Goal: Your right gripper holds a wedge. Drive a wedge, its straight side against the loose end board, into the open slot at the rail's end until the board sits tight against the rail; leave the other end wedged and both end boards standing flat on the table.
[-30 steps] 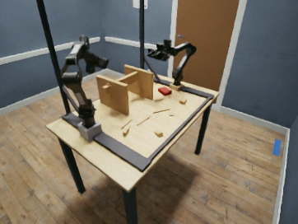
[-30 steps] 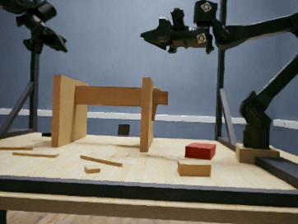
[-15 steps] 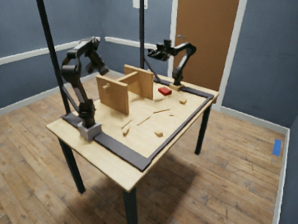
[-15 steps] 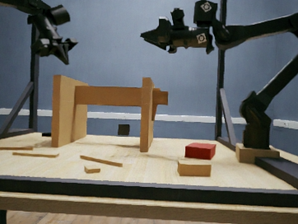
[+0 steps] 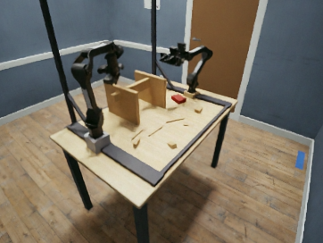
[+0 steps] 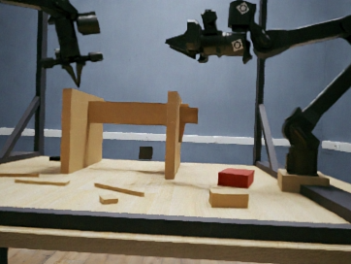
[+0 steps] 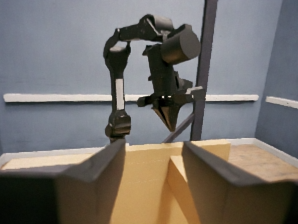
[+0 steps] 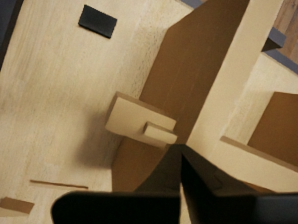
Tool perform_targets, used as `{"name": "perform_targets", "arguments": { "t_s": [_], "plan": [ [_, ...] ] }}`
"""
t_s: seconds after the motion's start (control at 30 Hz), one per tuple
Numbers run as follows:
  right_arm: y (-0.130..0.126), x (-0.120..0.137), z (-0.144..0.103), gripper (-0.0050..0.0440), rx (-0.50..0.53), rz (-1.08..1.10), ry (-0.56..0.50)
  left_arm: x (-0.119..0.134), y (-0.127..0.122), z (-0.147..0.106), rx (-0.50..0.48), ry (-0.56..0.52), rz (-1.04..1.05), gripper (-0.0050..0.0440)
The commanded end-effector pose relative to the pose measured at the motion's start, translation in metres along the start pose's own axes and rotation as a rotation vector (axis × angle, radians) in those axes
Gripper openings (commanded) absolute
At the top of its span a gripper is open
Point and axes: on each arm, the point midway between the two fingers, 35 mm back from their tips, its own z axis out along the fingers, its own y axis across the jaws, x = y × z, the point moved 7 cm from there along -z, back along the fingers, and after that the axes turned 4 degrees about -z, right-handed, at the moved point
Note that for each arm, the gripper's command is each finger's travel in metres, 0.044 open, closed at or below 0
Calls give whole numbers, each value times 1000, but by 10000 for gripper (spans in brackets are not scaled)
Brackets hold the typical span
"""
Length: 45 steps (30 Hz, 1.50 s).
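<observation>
Two upright end boards, the near one [image 5: 122, 104] and the far one [image 5: 152, 87], are joined by a rail [image 5: 139, 83] and stand on the table. My right gripper [image 5: 111, 80] points down just above the near board, and its fingertips [image 8: 181, 150] are shut with no wedge visible between them. It also shows in the exterior view [image 6: 78, 77] and the left wrist view [image 7: 168, 119]. Below it the rail's stub [image 8: 142, 122] sticks out through the board, with a small piece [image 8: 160, 132] on it. My left gripper [image 6: 169, 43] [image 7: 154, 146] hovers high beyond the far board, open and empty.
A red block [image 5: 178, 98] and a wooden block [image 6: 229, 198] lie on the table to the side of the far board. Small wooden pieces [image 5: 171, 145] and thin sticks [image 5: 155, 130] are scattered in front. A dark raised frame [image 5: 134, 163] borders the table. A black square [image 8: 97, 20] lies nearby.
</observation>
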Motion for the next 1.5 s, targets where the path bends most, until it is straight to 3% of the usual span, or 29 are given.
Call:
{"name": "perform_targets", "arguments": {
  "t_s": [0.0,0.2,0.5,1.47],
  "plan": [
    [-5,8,1,-50,-40,182,-92,-5,0,-2,2,-17,2,177],
    [-8,18,5,-50,-96,371,-173,-5,0,-2,2,-17,2,177],
    [-8,23,9,-50,-130,472,-215,-5,0,-2,2,-17,2,177],
    [-1,22,19,-50,-120,464,-211,-5,0,-2,2,-17,2,177]
  ]
}}
